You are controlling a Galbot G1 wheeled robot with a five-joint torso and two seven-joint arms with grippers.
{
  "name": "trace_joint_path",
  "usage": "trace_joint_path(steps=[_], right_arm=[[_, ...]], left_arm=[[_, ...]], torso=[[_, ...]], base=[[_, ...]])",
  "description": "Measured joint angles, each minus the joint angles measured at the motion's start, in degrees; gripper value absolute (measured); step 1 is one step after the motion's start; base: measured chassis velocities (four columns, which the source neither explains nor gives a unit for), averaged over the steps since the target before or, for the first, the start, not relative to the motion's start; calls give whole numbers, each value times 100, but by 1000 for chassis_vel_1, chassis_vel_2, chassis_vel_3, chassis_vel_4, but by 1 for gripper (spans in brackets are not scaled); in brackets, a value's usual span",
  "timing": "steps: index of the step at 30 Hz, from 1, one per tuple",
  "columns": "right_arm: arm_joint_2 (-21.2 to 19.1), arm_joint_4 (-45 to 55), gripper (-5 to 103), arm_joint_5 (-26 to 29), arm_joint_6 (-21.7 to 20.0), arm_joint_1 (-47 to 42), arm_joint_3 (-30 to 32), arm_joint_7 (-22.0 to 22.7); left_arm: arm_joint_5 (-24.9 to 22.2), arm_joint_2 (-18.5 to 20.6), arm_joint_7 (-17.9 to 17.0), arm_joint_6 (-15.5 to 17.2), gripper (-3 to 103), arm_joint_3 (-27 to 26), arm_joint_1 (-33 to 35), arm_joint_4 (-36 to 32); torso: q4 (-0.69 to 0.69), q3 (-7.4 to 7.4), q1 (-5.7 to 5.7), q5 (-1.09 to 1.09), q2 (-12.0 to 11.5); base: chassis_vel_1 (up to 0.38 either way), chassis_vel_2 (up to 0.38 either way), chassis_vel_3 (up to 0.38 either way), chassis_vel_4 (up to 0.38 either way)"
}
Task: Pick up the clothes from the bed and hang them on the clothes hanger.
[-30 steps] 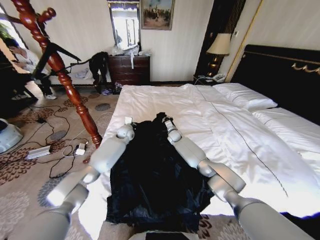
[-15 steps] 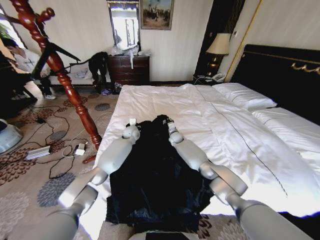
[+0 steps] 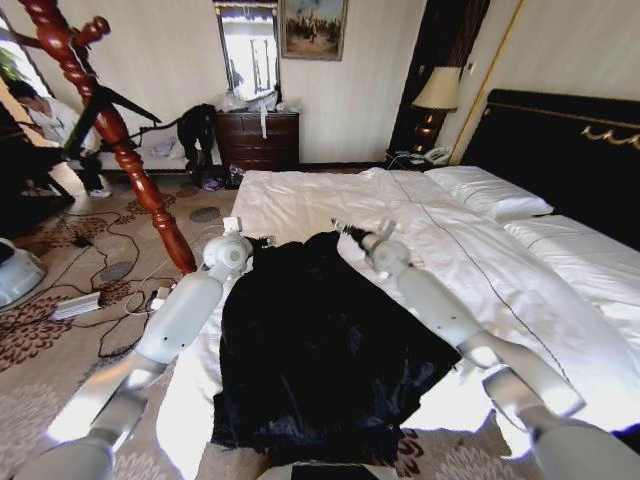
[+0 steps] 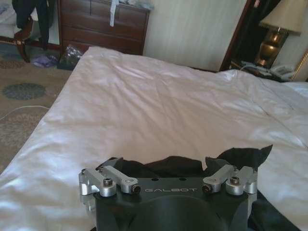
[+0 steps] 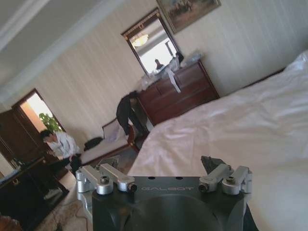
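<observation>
The clothes (image 3: 320, 345), a large black garment, lie spread on the near left part of the bed (image 3: 470, 260). My left gripper (image 3: 256, 244) is open above the garment's top left corner, just past the bed's left edge. At the top right corner, my right gripper (image 3: 351, 232) is open too. Between them the top edge lies loose. Black cloth (image 4: 240, 156) pokes out past the left wrist over the white duvet (image 4: 144, 101), and a small black tip (image 5: 211, 164) shows in the right wrist view. The red-brown clothes hanger (image 3: 112, 135) stands left of the bed.
Cables and a power strip (image 3: 76, 305) lie on the carpet beside the coat stand's foot. A dark dresser (image 3: 258, 138) and a chair with dark cloth (image 3: 196, 128) stand at the far wall. A lamp (image 3: 438, 92), pillows (image 3: 492, 192) and the black headboard (image 3: 570, 150) are to the right.
Both grippers moved farther up the bed and apart, the left leftward and the right rightward. The garment's top edge stayed on the bed and is now loose.
</observation>
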Motion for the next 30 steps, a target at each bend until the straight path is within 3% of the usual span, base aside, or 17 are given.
trace_joint_path(steps=[2,5,6,8,11,12,14,17,19,21,25,28,30], right_arm=[[-71,53,95,6,19,-2,35,3],[-480,163,100,-17,-376,-195,264,574],[-480,163,100,-17,-376,-195,264,574],[-818,229,100,117,-747,-559,511,1154],[-1345,504,100,374,-959,-1479,1209,1454],[-1458,655,100,466,-985,-1824,1551,1508],[-1495,768,100,528,-1004,-2059,1800,1563],[-1426,1424,100,637,-1109,-3239,2921,1906],[-1390,1549,100,663,-1131,-3456,3112,1977],[-1277,2068,100,491,-1255,-4299,3785,2069],[-1223,2200,100,-79,-1386,-4984,4022,1873],[-1244,2194,100,-176,-1556,-5163,3973,1706],[-1308,2121,100,-92,-2261,-5194,3835,1326]], left_arm=[[13,17,-34,-32,97,-42,34,-59],[365,354,-192,-144,100,-281,412,-583],[365,354,-192,-144,100,-281,412,-583],[888,864,-154,-253,100,-515,885,-1137],[1329,1370,-51,-514,100,-1008,1811,-1871],[1415,1416,12,-692,100,-1339,2196,-2107],[1453,1411,56,-810,100,-1594,2494,-2249],[1887,1210,292,-1443,100,-2414,3662,-2685],[2029,1167,389,-1534,100,-2564,3892,-2792],[2476,968,608,-1638,100,-3005,4621,-3170],[2646,629,632,-1546,100,-3411,5249,-3637],[2876,424,651,-1496,100,-3578,5499,-3802],[3672,118,818,-1627,100,-3684,5919,-3736]], torso=[[-1,0,1,-1,0],[-2,0,1,0,0],[-2,0,1,0,0],[-2,0,1,1,0],[5,1,0,0,0],[-8,-1,0,1,1],[-10,-2,-2,2,2],[3,0,0,0,1],[3,0,1,2,1],[-1,-1,-1,-4,2],[-5,-1,-2,3,2],[-4,0,0,2,1],[0,0,-1,1,1]], base=[[0,0,0,0],[0,0,0,0],[0,0,0,0],[0,0,0,0],[0,0,0,0],[0,0,0,0],[0,0,0,0],[0,0,0,0],[0,0,0,0],[0,0,0,0],[0,0,0,0],[0,0,0,0],[0,0,0,0]])
